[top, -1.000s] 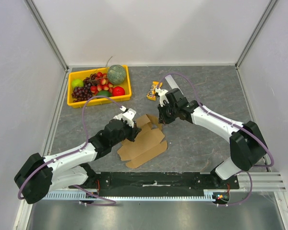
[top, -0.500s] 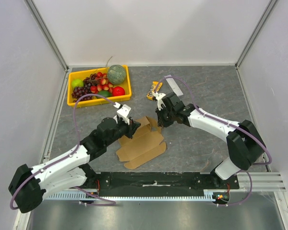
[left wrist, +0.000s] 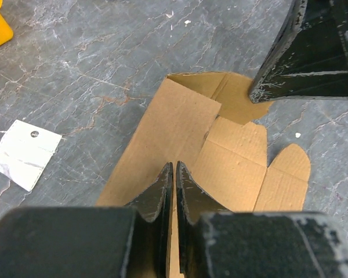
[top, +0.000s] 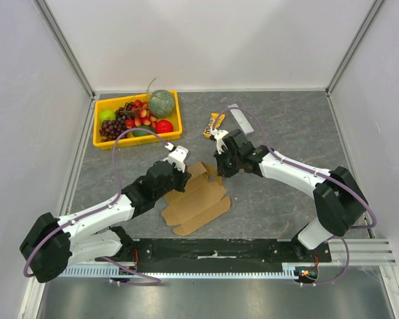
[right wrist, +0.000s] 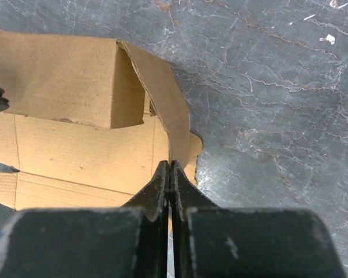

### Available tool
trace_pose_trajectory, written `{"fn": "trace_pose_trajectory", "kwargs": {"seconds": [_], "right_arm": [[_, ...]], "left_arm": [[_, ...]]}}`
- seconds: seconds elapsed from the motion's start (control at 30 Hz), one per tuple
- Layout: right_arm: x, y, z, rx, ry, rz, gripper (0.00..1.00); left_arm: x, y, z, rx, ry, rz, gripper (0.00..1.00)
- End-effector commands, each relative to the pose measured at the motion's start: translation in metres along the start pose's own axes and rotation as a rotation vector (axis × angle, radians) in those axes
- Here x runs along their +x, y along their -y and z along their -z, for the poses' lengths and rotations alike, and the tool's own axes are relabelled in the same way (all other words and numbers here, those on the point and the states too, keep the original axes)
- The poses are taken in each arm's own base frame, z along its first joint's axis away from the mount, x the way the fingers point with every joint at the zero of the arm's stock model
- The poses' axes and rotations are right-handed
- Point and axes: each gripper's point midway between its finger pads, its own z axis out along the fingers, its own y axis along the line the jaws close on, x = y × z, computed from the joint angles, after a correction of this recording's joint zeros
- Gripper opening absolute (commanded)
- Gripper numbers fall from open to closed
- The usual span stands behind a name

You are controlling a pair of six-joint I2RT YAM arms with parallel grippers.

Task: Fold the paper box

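Nearest the arm bases, the paper box (top: 198,201), a die-cut sheet of plain brown corrugated cardboard with rounded tabs and scored fold lines, lies on the tabletop (top: 286,193), a dark grey surface veined like marble. The near half of the paper box is flat. At its far half one rectangular panel is raised off the sheet, with a narrow side flap bent from the panel's right end.

The left hand (left wrist: 174,174) meets the raised panel at its left end. Its black, scuffed fingers are closed to a thin slit with brown board showing in the slit, over the paper box there. In the left wrist view, a small white card (left wrist: 24,153) with a punched hole lies flat on the tabletop, to the left of the cardboard.

The right hand (right wrist: 170,168) sits at the far right side of the sheet, opposite the left hand, with the raised panel between them. Its fingers are pressed together to a hairline. The narrow flap runs straight into the fingertips and stands on edge there, pinched. The flutes of the board show as fine ribbing on the flat part below.

Farther back and apart from the cardboard lie an orange-and-white snack packet (top: 214,125) and, just beside it, a small grey rectangular bar (top: 239,117).

At the far left stands a yellow plastic tray (top: 138,142), holding dark grapes, red and green round fruit and a netted green melon.
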Motion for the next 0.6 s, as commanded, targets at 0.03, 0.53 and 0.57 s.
{"fn": "trace_pose_trajectory", "kwargs": {"seconds": [0.03, 0.53, 0.57], "right_arm": [[-0.005, -0.007, -0.003, -0.019, 0.023, -0.002, 0.00], [0.007, -0.040, -0.015, -0.056, -0.003, -0.004, 0.02], [0.007, -0.042, -0.015, -0.058, -0.004, -0.003, 0.02]], "left_arm": [[-0.013, -0.006, -0.005, -0.033, 0.033, -0.036, 0.10], [0.002, -0.006, -0.012, -0.027, 0.002, -0.046, 0.09], [0.002, -0.006, -0.012, -0.027, 0.002, -0.046, 0.09]]}}
